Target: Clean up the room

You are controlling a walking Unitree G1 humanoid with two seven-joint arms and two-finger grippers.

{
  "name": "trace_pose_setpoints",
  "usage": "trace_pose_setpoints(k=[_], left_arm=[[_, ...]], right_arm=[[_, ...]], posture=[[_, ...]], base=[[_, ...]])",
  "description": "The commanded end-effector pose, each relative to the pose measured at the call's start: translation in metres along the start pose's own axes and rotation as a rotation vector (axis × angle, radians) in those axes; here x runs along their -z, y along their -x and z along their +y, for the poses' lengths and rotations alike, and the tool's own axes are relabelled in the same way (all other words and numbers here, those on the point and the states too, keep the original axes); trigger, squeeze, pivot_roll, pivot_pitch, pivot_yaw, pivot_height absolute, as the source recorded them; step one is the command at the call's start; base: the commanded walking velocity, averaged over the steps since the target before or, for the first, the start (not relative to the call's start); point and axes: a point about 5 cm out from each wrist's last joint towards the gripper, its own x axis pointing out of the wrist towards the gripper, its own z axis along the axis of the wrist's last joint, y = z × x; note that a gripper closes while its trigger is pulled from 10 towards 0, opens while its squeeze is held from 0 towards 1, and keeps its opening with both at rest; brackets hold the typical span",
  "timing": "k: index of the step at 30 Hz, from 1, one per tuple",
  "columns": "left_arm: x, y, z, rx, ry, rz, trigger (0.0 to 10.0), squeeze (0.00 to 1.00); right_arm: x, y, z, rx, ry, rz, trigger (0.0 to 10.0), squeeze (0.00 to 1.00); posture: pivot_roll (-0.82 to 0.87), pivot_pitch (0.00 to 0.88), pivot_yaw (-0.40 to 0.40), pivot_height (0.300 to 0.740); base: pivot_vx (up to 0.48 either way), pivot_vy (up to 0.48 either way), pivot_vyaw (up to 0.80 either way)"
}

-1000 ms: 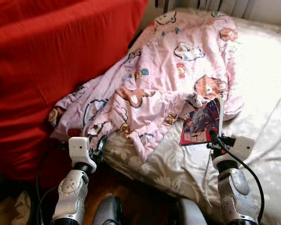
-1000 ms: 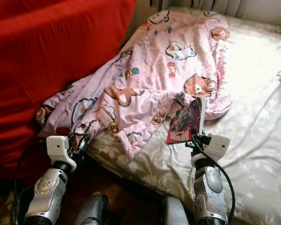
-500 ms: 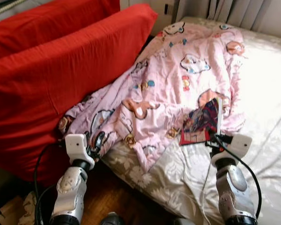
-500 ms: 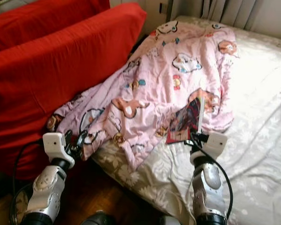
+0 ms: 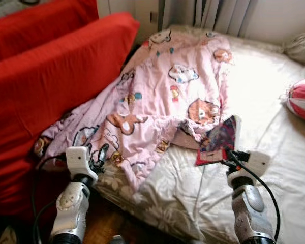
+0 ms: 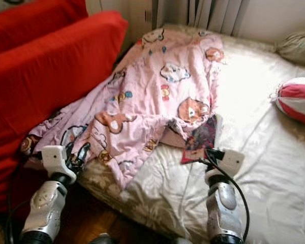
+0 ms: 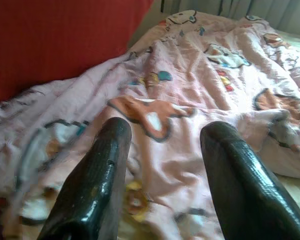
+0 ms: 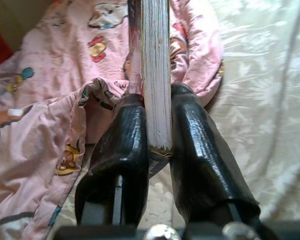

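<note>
- Your right end effector is pinching a book at its lower edge; in the right wrist view the page block stands edge-on between the two black fingers, which press on either cover.
- The book is held up off the bed, tilted, its colourful cover facing you, just beside the near edge of the pink blanket.
- Your left end effector is spread and holds nothing; it hovers at the bed's near left corner, over the blanket's lower hem.
- In the left wrist view, its fingers frame the cartoon-printed blanket, with the red cushion to one side.
- The blanket lies rumpled and diagonal across the left half of the bed, from the head end by the curtains down to the near corner, where it drapes over the edge.
- Two large red cushions stand to your left, against the side of the bed; the blanket's edge touches them.
- A red-and-white striped pillow lies on the right side of the bed, well apart from the book.
- A beige pillow sits at the far right corner.
- The bed wears a cream floral sheet, bare between the blanket and the striped pillow.
- Wooden floor shows between your arms.
</note>
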Motion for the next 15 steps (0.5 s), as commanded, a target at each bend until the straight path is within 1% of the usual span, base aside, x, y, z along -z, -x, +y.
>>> trace_pose_setpoints(k=[1,2,5,8,15], left_arm=[[0.006,0.0038,-0.0026,0.008,0.001,0.02,10.0,0.0],[0.0058,0.0033,-0.0023,0.008,0.0,0.02,10.0,0.0],[0.0046,0.0022,-0.0025,0.011,0.0,0.017,10.0,0.0],[0.004,0.002,-0.0026,0.012,0.001,0.015,10.0,0.0],[0.0043,0.0019,-0.0032,0.012,0.002,0.015,10.0,0.0]], right_arm=[[-0.0054,0.0007,-0.0053,0.022,-0.007,-0.036,10.0,0.0],[-0.0049,0.0006,-0.0045,0.025,-0.03,-0.036,10.0,0.0],[-0.0054,0.0008,-0.0029,0.015,-0.009,-0.039,10.0,0.0],[-0.0035,0.002,-0.0029,0.022,-0.022,-0.035,10.0,0.0],[-0.0016,0.0028,-0.0028,0.022,-0.025,-0.033,10.0,0.0]], posture=[[0.04,0.167,-0.004,0.722],[0.04,0.17,-0.003,0.722],[0.04,0.178,-0.002,0.722],[0.04,0.181,-0.002,0.722],[0.04,0.186,-0.001,0.722]], base=[[0.0,-0.458,0.0],[0.0,-0.458,-0.7],[0.0,-0.458,-0.7],[0.0,-0.458,-0.67],[0.0,-0.456,0.0]])
